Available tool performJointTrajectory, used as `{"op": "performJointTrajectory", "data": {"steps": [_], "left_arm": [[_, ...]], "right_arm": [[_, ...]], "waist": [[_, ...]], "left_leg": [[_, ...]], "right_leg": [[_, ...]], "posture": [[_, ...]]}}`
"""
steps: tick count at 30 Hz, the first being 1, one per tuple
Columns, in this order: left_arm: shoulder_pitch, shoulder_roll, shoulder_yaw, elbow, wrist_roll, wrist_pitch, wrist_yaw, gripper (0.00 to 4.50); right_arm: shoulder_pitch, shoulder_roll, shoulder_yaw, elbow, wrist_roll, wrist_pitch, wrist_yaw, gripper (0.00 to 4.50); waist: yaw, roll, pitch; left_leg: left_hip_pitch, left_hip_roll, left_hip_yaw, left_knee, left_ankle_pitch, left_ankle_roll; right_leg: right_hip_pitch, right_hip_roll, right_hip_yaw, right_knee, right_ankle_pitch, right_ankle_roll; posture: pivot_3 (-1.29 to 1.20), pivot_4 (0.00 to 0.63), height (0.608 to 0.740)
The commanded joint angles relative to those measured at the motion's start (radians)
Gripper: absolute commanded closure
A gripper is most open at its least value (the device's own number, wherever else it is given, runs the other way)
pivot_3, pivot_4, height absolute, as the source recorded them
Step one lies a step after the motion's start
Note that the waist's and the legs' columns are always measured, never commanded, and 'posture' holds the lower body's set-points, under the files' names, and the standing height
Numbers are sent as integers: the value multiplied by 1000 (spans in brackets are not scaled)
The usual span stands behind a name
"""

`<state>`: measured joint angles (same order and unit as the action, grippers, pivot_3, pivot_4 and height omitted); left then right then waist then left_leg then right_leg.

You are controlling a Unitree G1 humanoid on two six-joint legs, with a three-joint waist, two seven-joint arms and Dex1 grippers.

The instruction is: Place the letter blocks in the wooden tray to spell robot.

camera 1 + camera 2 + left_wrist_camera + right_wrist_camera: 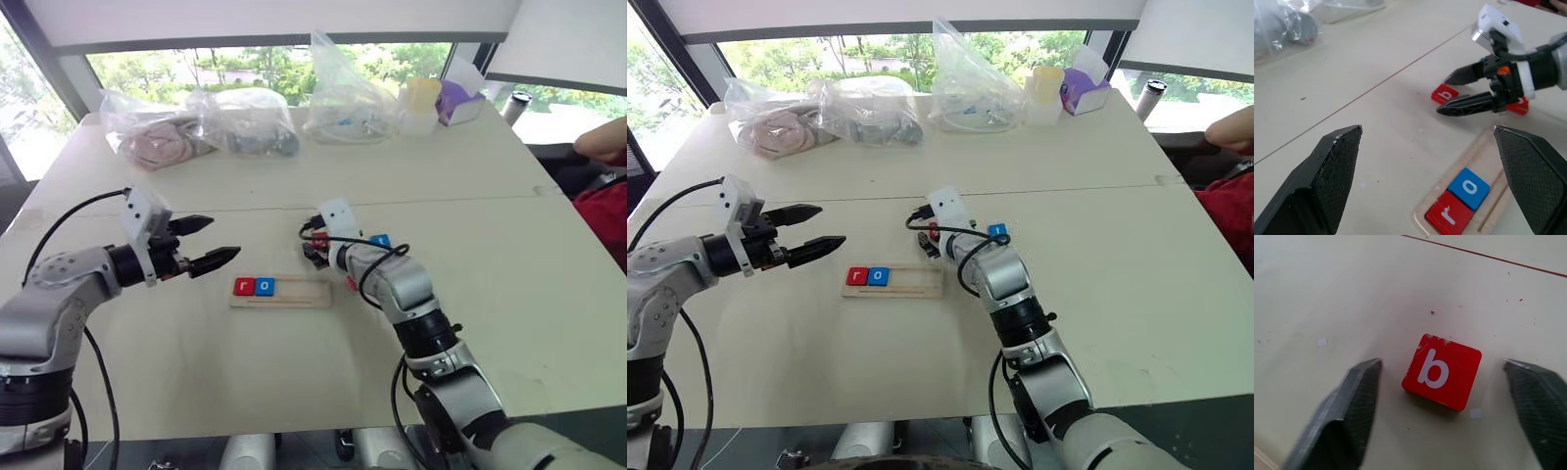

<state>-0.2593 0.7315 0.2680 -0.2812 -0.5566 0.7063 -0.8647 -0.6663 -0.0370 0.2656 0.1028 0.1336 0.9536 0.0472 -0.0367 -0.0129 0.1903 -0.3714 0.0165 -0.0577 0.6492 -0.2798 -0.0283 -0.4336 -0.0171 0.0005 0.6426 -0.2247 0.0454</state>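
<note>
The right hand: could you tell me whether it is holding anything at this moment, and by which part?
Nothing is held. The right hand is open, its fingers either side of the red b block, clear of its edges.

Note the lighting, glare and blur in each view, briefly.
Left eye view: windows behind the plastic bags are bright, daylight even on the table. Left wrist view: the left claw fingers loom large and soft; the wooden tray is sharp. Right wrist view: the b block is crisp with a soft shadow, the right claw fingers blurred.
</note>
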Motion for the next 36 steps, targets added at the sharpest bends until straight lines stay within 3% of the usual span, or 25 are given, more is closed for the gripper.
{"op": "performJointTrajectory", "data": {"steps": [1,3,7,10,16,20,26,32,33,36], "left_arm": [[-9,-12,6,-23,-3,-33,29,0],[-10,-17,-10,-20,0,-43,32,0],[-23,-28,-46,-19,-2,-55,29,0],[-40,-40,-77,-31,-10,-58,29,0],[-48,-62,-121,-75,-25,-46,32,0],[-65,-43,-253,-101,15,-76,-53,0],[-96,-59,-299,-68,30,-95,-65,0],[-111,-71,-321,-58,41,-101,-68,0],[-111,-68,-320,-58,40,-100,-71,0],[-109,-58,-312,-62,26,-90,-90,0]], "right_arm": [[14,21,27,26,-42,-28,0,2493],[4,8,6,8,-62,-51,-12,3361],[26,-60,-59,-172,-80,-38,-10,3349],[98,-131,-164,-426,-59,98,4,3349],[219,-182,-278,-694,-57,332,10,3349],[468,-81,-414,-908,-100,523,-43,3349],[473,39,-417,-908,-123,556,-94,3349],[482,49,-378,-896,-137,541,-114,276],[479,41,-371,-904,-142,544,-118,67],[452,-19,-369,-935,-148,530,-109,67]], "waist": [[-7,0,0],[-8,0,0],[1,0,0],[6,0,0],[-5,0,0],[7,0,0],[-9,1,0],[-7,1,0],[-7,1,0],[-7,1,0]], "left_leg": [[0,0,0,0,0,0],[0,0,0,0,0,0],[-2,0,-1,1,0,0],[-3,-2,-1,1,0,0],[-2,-1,0,-1,0,0],[-2,-1,-3,-2,0,0],[0,-1,-1,0,0,-1],[-1,0,-4,-1,0,-1],[-1,0,-4,-1,0,-1],[-2,-1,-3,-1,0,-1]], "right_leg": [[0,0,0,0,0,0],[0,0,0,1,0,0],[-1,-1,0,1,0,0],[-2,-2,0,0,0,0],[-1,-1,0,-2,-1,1],[-1,0,-1,-1,-3,-2],[-2,1,1,-1,-4,-6],[-2,4,1,-1,-4,-6],[-2,4,2,-1,-4,-6],[-3,3,2,-3,-4,-4]], "posture": [[0,150,740],[0,150,740],[0,150,740],[0,150,740],[0,150,740],[0,150,740],[0,150,740],[0,150,740],[0,150,740],[0,150,740]]}}
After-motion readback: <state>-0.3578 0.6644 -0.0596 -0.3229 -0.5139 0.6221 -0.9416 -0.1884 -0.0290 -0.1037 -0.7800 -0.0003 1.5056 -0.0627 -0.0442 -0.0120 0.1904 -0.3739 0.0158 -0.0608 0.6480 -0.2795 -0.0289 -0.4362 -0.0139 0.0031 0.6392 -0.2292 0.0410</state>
